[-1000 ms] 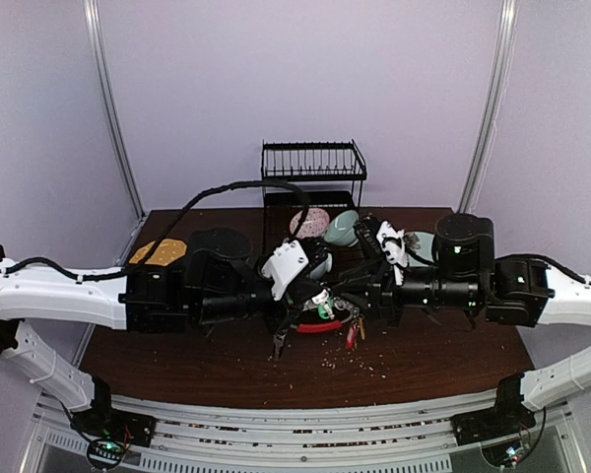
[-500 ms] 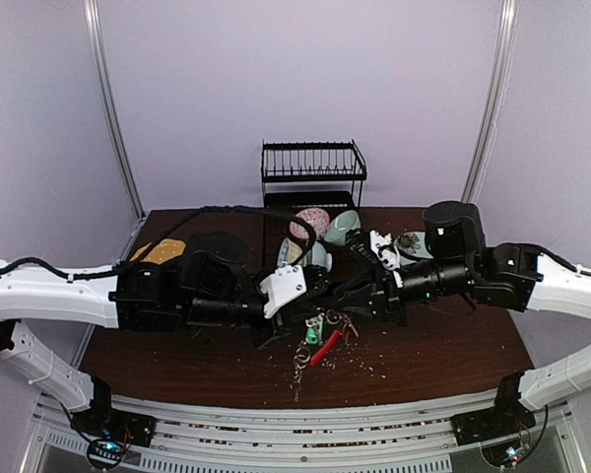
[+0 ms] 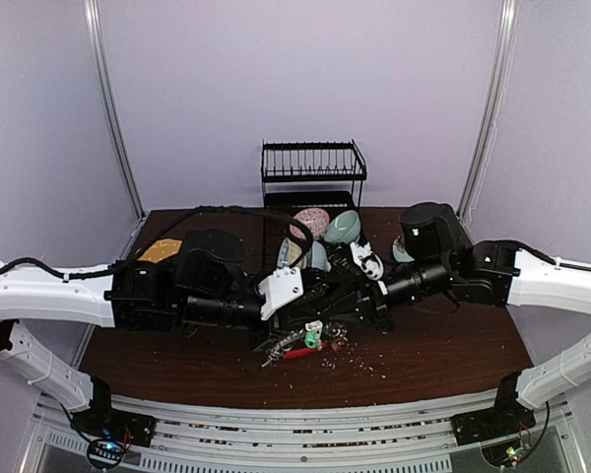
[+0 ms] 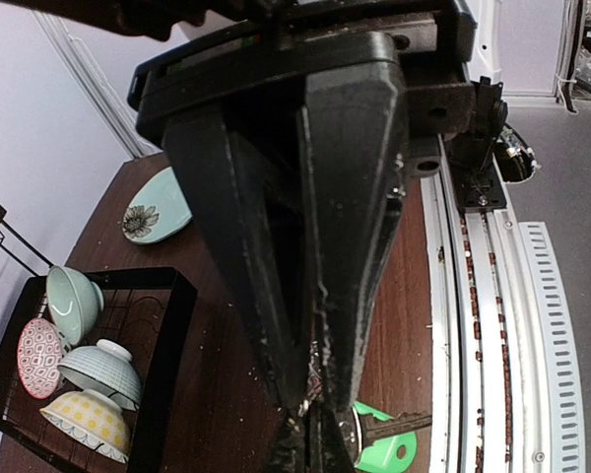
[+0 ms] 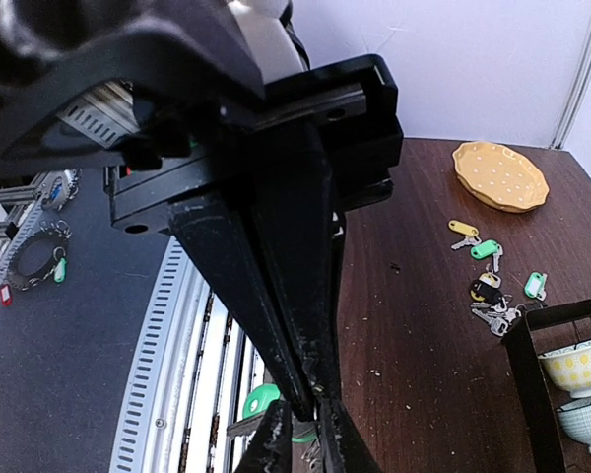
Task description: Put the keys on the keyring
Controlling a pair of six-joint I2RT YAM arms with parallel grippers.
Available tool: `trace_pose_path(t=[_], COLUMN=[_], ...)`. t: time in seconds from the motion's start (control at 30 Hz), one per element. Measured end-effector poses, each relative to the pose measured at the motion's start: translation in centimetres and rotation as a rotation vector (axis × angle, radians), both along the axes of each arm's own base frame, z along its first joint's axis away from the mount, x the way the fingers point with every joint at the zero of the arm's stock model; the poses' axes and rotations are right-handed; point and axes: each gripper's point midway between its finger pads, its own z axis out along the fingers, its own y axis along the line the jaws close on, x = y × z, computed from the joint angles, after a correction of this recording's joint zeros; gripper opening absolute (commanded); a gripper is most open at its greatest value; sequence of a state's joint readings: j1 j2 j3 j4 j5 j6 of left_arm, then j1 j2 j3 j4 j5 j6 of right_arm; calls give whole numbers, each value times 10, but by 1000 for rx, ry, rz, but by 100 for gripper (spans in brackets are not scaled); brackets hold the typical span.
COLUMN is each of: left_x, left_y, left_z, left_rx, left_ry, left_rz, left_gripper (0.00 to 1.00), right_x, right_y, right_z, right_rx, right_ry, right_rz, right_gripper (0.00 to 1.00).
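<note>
I see my left gripper clenched, with bright metal at its tips. My right gripper is nearly together over a green-tagged key; I cannot tell whether it grips. The keyring is mid-table, at 6 o'clock from where both grippers meet.

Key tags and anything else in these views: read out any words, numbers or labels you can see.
No text can be read.
The green plastic key tag shows no lettering.
The small coloured key tags on the brown wooden table are too small to tell.
</note>
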State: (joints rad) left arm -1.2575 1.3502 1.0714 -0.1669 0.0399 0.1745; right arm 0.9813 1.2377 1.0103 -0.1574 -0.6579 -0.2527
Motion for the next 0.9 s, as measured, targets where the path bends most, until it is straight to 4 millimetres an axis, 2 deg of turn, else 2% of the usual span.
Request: trace_pose_path(t=[0.13,0.47,0.7,0.9], left_x=[-1,-1,-1,-1], left_y=[0,0,0,-1], left_z=[0,0,0,0], left_rx=[-1,-1,-1,-2], left_ry=[2,4,3,2], left_rz=[-5,-8,-8,-8], left_gripper=[0,0,0,0], right_x=[3,8,9,11], right_y=[0,-1,-2,-6], right_z=[1,-3,-7,-11], right_rx=[3,-12,-27,-33], right_ry=[-12,-43,-53,-52], right_rz=[-11,-33,-33,-63], right_gripper=[19,15,22,32])
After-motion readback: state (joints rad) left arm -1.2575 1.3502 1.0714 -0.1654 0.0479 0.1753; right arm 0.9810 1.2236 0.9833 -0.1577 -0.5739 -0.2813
